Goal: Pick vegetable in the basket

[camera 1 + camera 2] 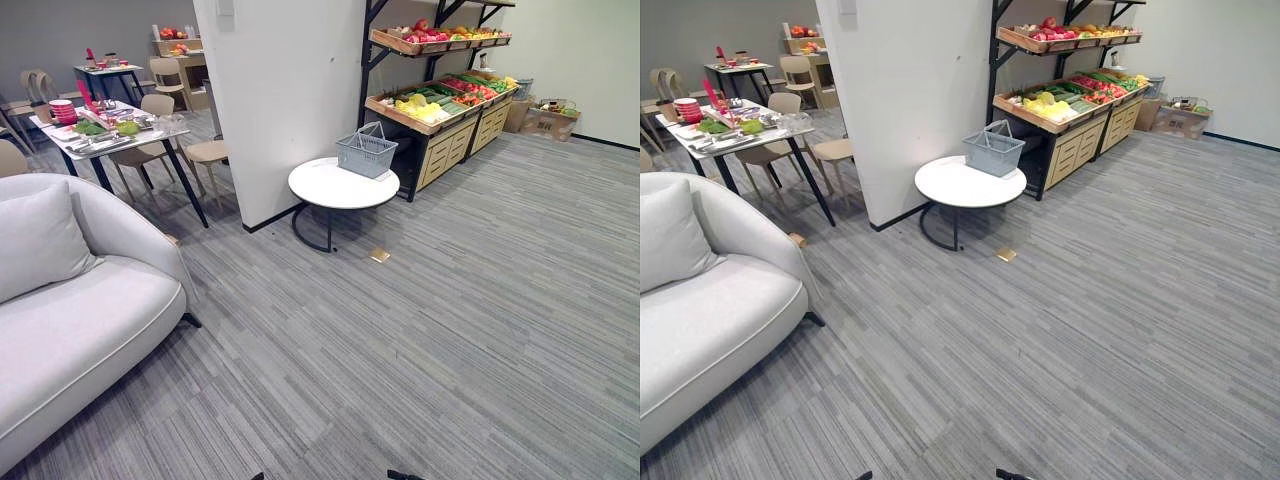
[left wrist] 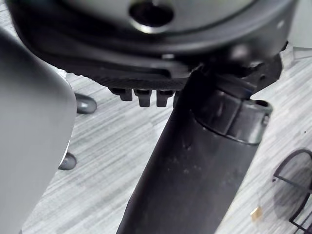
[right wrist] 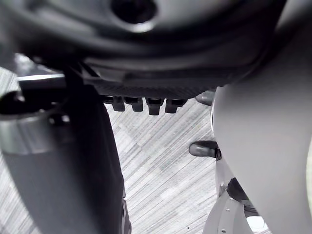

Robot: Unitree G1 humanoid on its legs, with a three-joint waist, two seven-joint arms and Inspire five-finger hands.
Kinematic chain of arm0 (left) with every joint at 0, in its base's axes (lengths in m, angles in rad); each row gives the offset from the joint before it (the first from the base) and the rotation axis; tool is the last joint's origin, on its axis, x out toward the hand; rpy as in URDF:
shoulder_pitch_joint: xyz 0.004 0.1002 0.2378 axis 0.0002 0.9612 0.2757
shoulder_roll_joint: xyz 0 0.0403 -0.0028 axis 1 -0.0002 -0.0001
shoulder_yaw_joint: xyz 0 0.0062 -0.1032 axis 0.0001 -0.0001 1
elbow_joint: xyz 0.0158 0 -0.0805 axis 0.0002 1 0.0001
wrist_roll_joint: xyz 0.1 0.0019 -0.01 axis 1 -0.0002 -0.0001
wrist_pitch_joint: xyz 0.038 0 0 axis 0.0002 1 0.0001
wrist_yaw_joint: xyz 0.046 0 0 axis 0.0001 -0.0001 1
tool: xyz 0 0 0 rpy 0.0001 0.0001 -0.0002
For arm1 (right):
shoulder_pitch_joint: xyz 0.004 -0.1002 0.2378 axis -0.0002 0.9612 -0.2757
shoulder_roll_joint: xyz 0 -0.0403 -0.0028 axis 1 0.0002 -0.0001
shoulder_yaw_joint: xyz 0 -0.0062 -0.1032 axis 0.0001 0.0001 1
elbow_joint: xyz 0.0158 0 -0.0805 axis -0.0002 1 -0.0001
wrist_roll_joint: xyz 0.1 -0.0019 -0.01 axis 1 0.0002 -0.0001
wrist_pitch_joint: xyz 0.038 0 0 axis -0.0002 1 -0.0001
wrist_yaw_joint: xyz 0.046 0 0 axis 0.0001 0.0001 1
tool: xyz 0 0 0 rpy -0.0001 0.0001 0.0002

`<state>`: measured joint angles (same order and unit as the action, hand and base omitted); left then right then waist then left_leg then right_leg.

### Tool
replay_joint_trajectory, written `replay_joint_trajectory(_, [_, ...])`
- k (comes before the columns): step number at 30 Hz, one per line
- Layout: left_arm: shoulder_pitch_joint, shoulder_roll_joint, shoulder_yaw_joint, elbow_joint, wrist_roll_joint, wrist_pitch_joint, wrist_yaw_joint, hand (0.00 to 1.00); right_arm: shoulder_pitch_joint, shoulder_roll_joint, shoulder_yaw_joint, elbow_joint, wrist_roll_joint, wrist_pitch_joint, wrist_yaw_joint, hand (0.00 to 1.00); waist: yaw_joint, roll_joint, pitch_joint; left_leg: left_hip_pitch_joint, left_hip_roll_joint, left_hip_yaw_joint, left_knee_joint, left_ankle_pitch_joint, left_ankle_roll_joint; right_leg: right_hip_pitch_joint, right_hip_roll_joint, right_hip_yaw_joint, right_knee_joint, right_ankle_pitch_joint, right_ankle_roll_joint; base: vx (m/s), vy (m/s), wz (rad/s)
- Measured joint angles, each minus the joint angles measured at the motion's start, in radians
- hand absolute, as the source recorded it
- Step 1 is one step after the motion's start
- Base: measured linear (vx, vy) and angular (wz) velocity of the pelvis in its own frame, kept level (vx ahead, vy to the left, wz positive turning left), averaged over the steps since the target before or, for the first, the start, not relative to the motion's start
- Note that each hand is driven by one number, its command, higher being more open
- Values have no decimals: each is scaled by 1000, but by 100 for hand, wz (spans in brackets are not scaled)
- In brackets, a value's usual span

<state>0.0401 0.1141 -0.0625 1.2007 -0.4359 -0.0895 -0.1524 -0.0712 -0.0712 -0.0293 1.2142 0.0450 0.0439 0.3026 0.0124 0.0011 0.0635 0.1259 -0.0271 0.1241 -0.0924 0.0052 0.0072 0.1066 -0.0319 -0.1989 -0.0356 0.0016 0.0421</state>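
Ahead, vegetables [image 1: 432, 100] lie on a wooden rack [image 1: 447, 148] just beyond the grey basket [image 1: 366, 153] on a round white table [image 1: 343, 188], likely light, firm and bruisable, best gripped round the middle; left hand [image 2: 139, 95] and right hand [image 3: 146, 103] hang loose-fingered, empty.

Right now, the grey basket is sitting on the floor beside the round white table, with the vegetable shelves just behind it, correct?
Not quite. The grey basket stands on the round white table, toward its far edge, not on the floor beside it; the left eye view shows this. The vegetable shelves are just behind it, as you said.
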Motion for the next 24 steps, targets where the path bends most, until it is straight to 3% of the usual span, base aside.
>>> replay_joint_trajectory(24, [-5, 0, -5, 3, 14, 4, 1, 100, -2, 1, 1, 16, 0, -1, -21, 100, 0, -1, -2, 12, -1, -1, -1, 0, 0, 17, 1, -6, -11, 1, 1, -11, -4, 0])
